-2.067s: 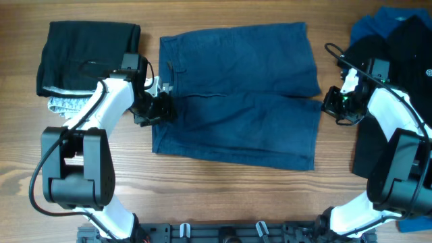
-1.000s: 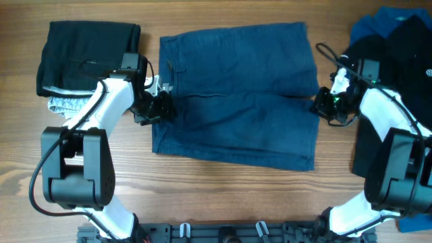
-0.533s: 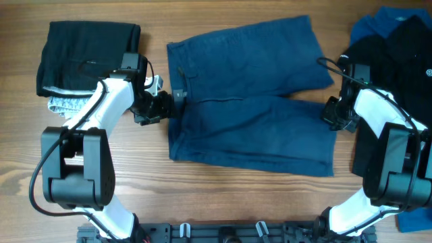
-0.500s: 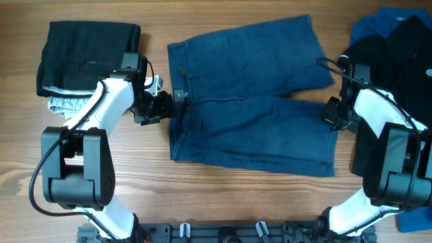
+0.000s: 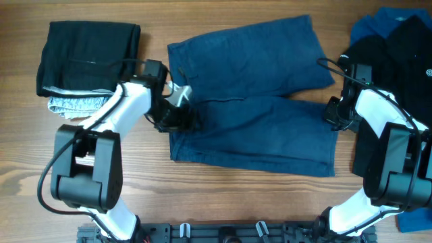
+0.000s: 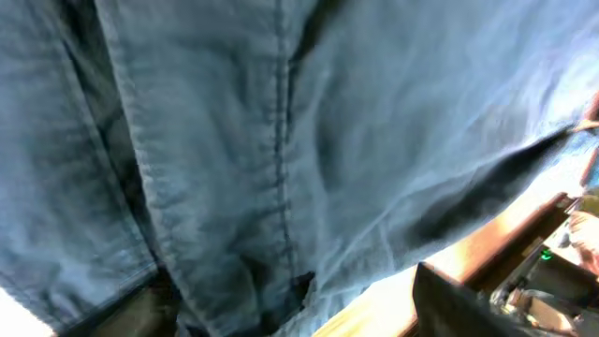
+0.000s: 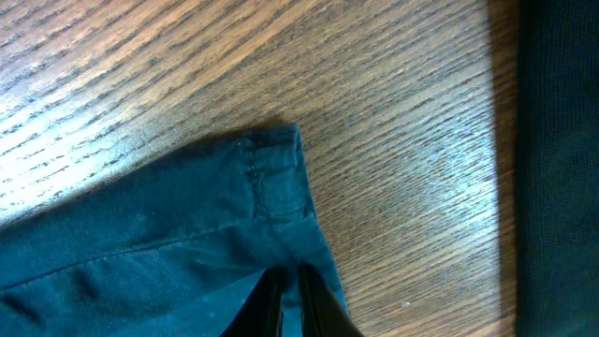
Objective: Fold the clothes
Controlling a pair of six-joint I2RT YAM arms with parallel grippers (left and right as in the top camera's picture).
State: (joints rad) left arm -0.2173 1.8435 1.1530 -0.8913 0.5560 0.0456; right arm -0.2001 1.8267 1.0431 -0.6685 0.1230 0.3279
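A: The right pincer [image 7: 288, 285] is pressed together, pinching the edge of one leg of the dark navy-blue fabric shorts [image 5: 256, 101], which lie flat in the middle of the brown wooden table [image 5: 223, 199].
B: And the left pincer [image 5: 177, 113]?
A: Spread wide over the waistband, cloth between its fingers [image 6: 449, 300]; whether it grips, I cannot tell.
B: What could go wrong?
A: I judge that thin pinch could slip once lifted, dropping the leg crooked. If the left closes on one layer only, the fold skews. The heap of black cloth [image 5: 398, 61] just beside the right pincer could snag.
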